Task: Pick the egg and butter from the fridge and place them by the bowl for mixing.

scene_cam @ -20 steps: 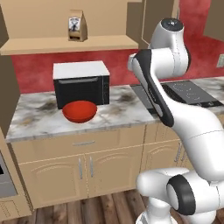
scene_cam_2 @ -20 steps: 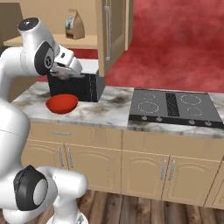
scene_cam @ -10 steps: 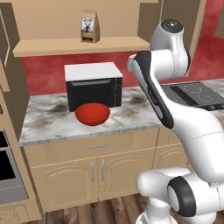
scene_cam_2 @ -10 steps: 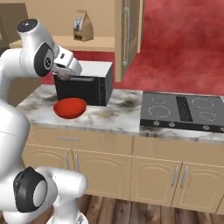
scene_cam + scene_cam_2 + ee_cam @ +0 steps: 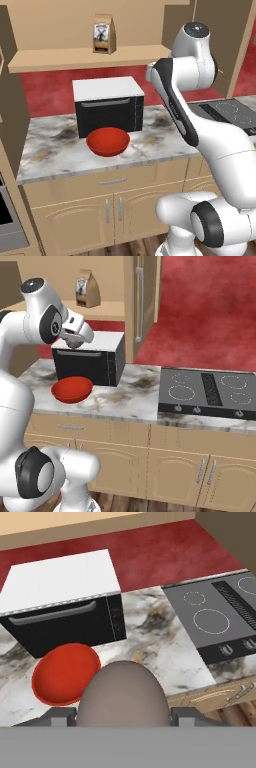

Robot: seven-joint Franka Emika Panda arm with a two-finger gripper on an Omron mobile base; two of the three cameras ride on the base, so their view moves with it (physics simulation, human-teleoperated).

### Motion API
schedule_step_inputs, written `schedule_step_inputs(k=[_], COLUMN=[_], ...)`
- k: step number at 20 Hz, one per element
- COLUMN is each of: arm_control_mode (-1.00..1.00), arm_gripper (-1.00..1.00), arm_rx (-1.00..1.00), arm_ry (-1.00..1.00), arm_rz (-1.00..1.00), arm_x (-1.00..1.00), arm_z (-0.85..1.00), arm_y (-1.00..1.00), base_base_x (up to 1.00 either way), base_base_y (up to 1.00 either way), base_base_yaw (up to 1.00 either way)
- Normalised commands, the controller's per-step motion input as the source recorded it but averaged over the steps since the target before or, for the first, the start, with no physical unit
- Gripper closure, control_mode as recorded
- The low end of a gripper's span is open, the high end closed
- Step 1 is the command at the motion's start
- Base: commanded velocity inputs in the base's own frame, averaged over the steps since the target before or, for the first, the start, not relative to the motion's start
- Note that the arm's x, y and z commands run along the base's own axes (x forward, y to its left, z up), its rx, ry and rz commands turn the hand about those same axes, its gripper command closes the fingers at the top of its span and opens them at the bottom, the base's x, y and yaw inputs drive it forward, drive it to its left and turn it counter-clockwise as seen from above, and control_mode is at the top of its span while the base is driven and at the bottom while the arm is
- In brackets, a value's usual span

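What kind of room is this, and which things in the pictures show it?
It looks like a home kitchen, in simulation. A black-and-white microwave stands on a marble counter, a flat black cooktop is set into that counter, and wooden cabinets run below it.

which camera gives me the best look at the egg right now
The hand view: the egg sits large and close at the bottom, between the jaws, above the bowl and counter. In the right base view the gripper partly hides it; the left base view gives no clear sight of it.
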Motion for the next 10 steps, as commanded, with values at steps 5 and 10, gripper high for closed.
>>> schedule_step_inputs(k=[5,10], arm_control_mode=[1.00,1.00], arm_gripper=[1.00,1.00], arm_rx=[0.00,0.00], arm_ry=[0.00,0.00], arm_rz=[0.00,0.00], arm_x=[0.00,0.00], arm_z=[0.00,0.00], arm_y=[0.00,0.00], base_base_x=[0.15,0.15], base_base_y=[0.23,0.28], base_base_yaw=[0.00,-0.01])
